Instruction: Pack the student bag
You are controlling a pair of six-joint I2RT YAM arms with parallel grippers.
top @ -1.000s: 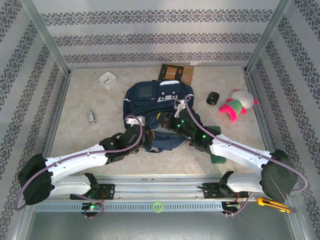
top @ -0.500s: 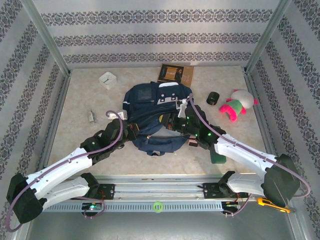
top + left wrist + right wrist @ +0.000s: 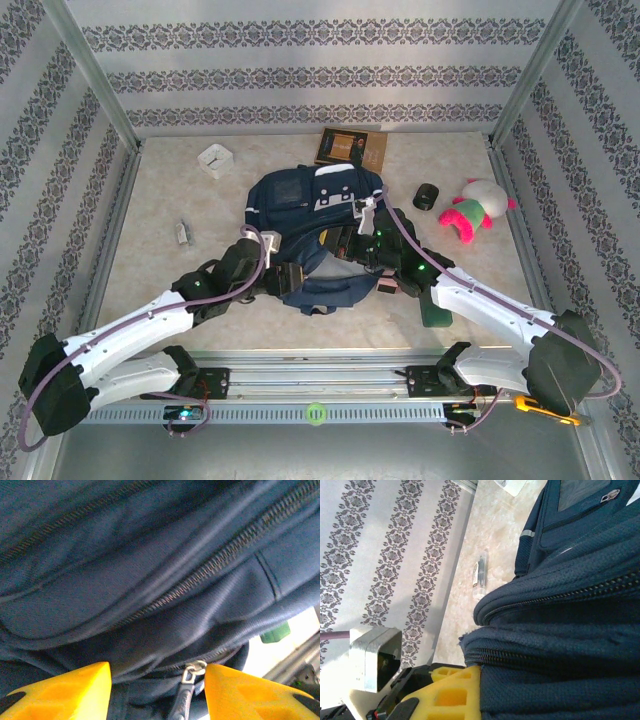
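The navy student bag [image 3: 305, 205] lies in the middle of the table, its near edge bunched up between both arms. My left gripper [image 3: 292, 277] is at the bag's near left edge. In the left wrist view it [image 3: 157, 692] is open, its yellow fingers [image 3: 65, 690] wide apart against the fabric, and a zipper pull [image 3: 189, 685] hangs free beside the right finger. My right gripper [image 3: 347, 245] is at the middle of the bag, at the edge of its opening. In the right wrist view it [image 3: 481, 682] is shut on a fold of the bag [image 3: 560, 645] just below a zipper line.
A brown book [image 3: 352, 148] lies behind the bag and a white box [image 3: 216, 160] at the back left. A small packet [image 3: 183, 234] lies left of the bag. A black object [image 3: 426, 197] and a plush toy [image 3: 475, 210] sit at the right. A green block [image 3: 437, 312] is under the right arm.
My left arm swung out to the left, then came back to the bag's near edge, and its jaws opened. The right gripper kept its hold on the bag and barely moved.
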